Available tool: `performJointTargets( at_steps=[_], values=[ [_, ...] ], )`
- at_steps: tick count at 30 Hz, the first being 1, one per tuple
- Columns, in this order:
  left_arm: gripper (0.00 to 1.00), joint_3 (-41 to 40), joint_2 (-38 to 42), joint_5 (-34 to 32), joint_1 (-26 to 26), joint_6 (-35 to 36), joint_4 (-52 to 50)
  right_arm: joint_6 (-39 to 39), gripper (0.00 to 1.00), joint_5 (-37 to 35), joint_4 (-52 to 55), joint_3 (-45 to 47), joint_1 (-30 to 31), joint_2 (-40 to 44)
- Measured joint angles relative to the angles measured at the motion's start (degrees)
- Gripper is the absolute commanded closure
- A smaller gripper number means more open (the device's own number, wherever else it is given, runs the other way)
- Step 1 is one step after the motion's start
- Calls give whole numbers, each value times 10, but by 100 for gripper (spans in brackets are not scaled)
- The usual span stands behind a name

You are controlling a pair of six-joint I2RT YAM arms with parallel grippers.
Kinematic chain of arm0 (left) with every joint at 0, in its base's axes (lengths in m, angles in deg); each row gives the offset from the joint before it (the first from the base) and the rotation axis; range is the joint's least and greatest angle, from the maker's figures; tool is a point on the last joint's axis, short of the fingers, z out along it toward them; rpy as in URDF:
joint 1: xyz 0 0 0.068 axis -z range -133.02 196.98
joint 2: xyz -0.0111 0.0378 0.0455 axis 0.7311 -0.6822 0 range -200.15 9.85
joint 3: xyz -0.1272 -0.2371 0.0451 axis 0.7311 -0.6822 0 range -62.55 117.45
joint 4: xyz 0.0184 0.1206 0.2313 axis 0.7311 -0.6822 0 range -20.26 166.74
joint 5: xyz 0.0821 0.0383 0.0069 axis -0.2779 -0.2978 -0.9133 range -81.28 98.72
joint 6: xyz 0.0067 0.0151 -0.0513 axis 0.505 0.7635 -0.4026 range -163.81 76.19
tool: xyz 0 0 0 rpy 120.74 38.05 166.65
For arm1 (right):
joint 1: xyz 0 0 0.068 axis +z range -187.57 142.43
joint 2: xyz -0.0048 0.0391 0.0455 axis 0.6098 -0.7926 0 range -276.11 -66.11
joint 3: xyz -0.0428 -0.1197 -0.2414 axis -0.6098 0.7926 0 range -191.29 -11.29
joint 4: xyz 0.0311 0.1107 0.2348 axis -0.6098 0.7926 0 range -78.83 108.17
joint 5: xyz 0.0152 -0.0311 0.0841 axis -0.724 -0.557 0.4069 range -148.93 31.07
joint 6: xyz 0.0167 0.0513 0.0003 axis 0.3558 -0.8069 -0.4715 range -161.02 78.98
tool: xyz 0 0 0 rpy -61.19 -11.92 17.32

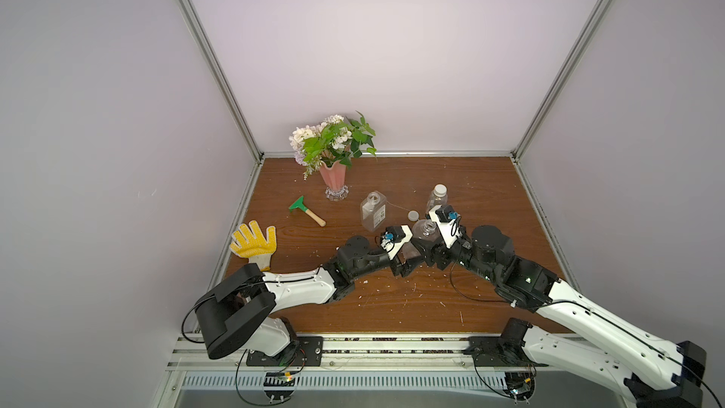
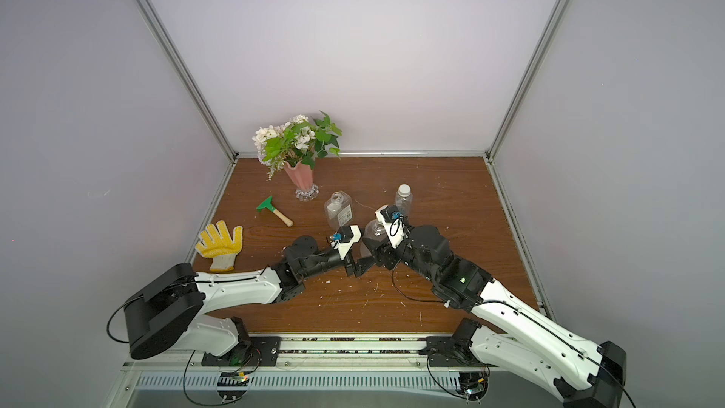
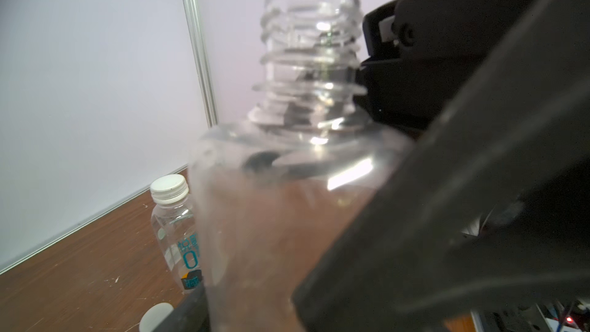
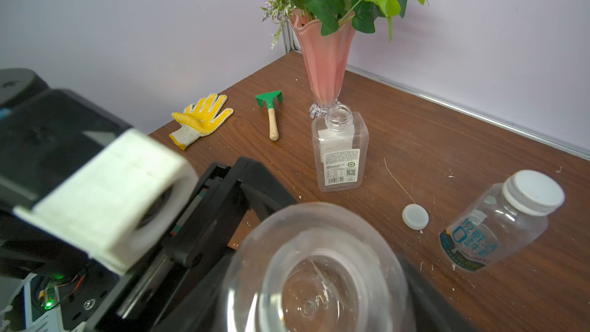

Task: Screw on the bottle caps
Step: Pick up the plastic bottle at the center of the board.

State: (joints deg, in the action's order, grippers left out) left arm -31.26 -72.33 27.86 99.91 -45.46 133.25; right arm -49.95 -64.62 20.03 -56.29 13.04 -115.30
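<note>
Soft, even light fills both top views; shadows on the desk [image 1: 392, 308] are faint, and the wall rails [image 1: 209, 56] splay outward at the edges. The left wrist view blurs the close rounded bottle [image 3: 287, 202], white glare streaking its shoulder. The right wrist view blurs the near white camera mount [image 4: 105, 193]; the far desk is sharp.

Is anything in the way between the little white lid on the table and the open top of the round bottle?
Nothing I can see. The lid lies alone on the bare table, between the square bottle and the capped bottle. The mouth of the round bottle is open, with nothing over it.
</note>
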Motion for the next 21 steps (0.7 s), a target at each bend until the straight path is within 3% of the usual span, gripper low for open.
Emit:
performJointTargets(
  at_steps=[10, 17, 21],
  values=[
    [41, 7, -9, 3, 1, -2, 0, -3, 39, -5, 4, 0, 0, 0],
    [50, 6, -8, -17, 6, -3, 3, 4, 13, -4, 27, -9, 0, 9],
    [52, -16, 4, -64, 5, -5, 2, 20, 1, -4, 52, -42, 0, 32]
  ],
)
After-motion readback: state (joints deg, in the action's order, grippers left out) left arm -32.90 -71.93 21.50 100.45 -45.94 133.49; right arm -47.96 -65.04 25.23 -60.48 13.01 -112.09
